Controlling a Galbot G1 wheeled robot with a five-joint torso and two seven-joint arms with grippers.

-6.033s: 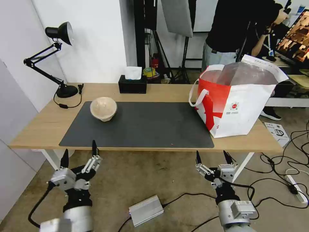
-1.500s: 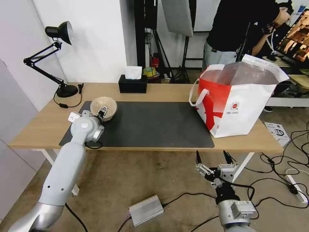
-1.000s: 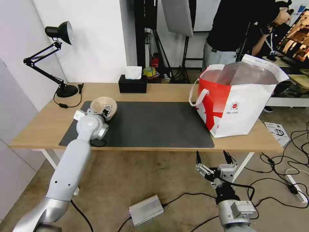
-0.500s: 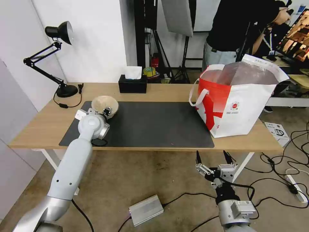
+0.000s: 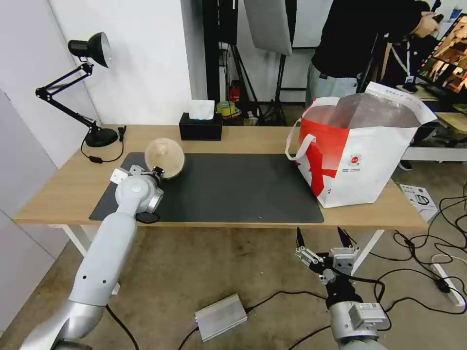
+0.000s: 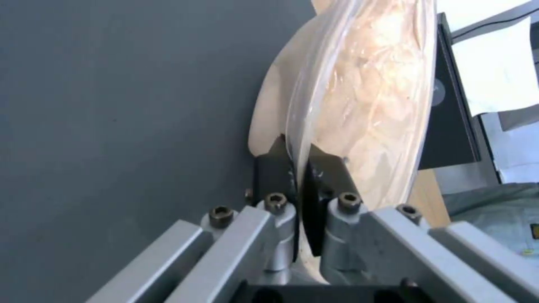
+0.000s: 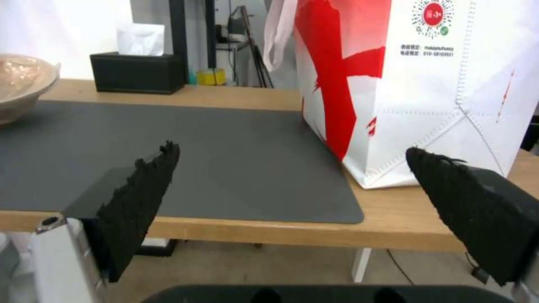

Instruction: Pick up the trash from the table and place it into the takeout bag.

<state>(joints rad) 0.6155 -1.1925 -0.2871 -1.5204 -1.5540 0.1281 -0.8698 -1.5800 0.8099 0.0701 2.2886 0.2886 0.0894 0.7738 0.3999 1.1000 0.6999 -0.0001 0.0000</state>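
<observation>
We are seeing the mat [image 5: 214, 187] lying on the table [image 5: 58, 189], the lidded bowl [image 5: 165, 156] tilting over the mat's far left corner, the left gripper [image 5: 158, 171] sitting at its near rim. The tissue box [image 5: 200, 127] is standing behind the mat, the lamp [image 5: 92, 97] far left, the takeout bag [image 5: 360, 155] standing at the right end. The right gripper [image 5: 323, 243] is hanging before and above the table edge.

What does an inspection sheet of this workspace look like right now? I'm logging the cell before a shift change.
Surface: wood table with grey mat.
Job's things: beige lidded bowl tilted, lifted at its rim; takeout bag upright, open.
Clutter: black tissue box, desk lamp.
Grippers: left gripper shut on the bowl rim; right gripper open, in front of the table edge.
Cables: loose on the floor.
Surroundings: metal box on the floor.
</observation>
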